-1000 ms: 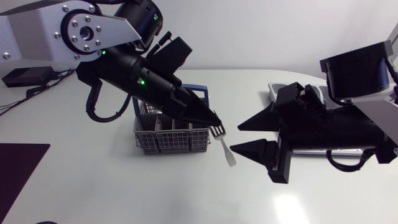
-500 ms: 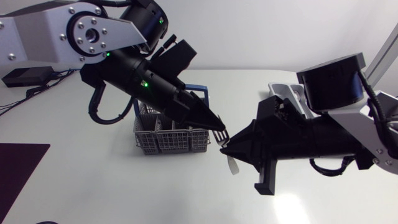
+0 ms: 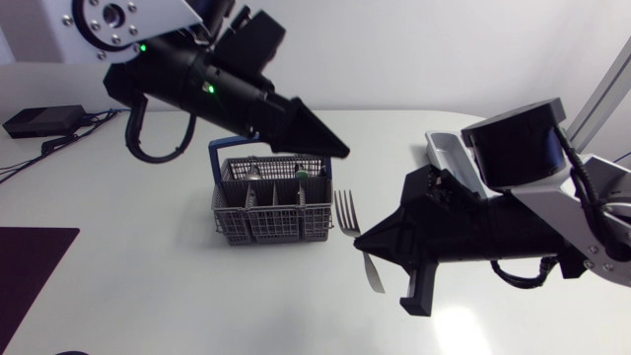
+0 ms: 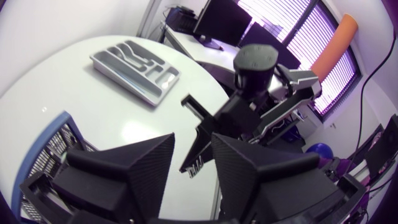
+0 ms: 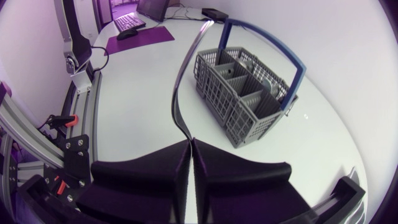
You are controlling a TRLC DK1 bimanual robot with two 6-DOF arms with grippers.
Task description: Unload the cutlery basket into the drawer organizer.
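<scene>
The right gripper [image 3: 361, 240] is pinching a fork [image 3: 345, 209]. Both of its fingers are pressed tight on the handle. The fingers hide the middle of the handle, so only the prongs and the tail end show from above. The prongs point away from the gripper. The fork is just beside the right end of the basket [image 3: 258, 219], and I cannot tell if it touches it.

The basket is grey with a blue handle, and it stands on the white table [image 3: 148, 296]. A few shiny things sit in its back pockets. They are too small to tell what they are.

The left gripper [image 3: 335, 150] hangs over the back right corner of the basket. From above its fingers look like one sharp point. The left wrist view shows them spread apart, with a gap between them.

The drawer organizer [image 3: 444, 150] lies on the table, well apart from the basket. From above, the right arm [image 3: 513, 148] covers most of it and only a corner peeks out. The left wrist view shows the whole tray, and its slots are clear enough to see into.
</scene>
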